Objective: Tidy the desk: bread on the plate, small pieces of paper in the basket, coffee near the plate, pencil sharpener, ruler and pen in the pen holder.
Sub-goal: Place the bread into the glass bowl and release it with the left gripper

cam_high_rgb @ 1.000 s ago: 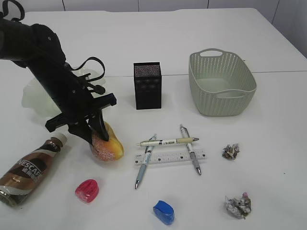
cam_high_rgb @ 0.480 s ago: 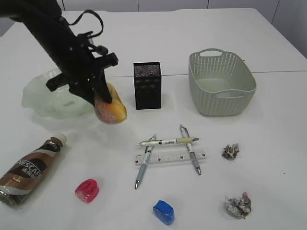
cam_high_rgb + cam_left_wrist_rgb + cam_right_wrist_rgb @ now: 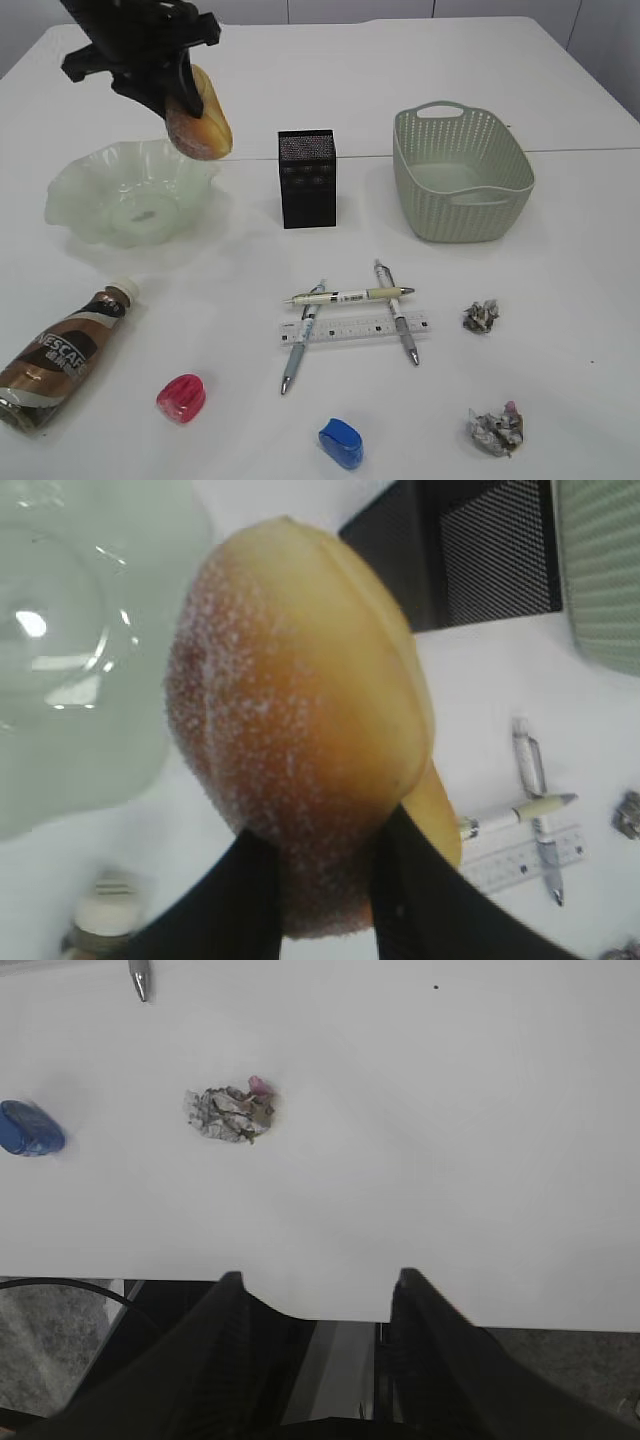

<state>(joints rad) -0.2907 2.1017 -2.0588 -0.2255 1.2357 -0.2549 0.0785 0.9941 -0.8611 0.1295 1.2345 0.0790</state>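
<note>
Bread [image 3: 300,730] between left fingers [image 3: 250,900]

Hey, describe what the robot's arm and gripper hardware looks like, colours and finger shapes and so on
The left gripper is matte black, with a blocky black crossbar above its fingers in the exterior view. In the left wrist view its fingers are flat, dark, tapering blades. The right gripper has matching black fingers, broad at the base and narrowing to points. No markings are visible.
</note>
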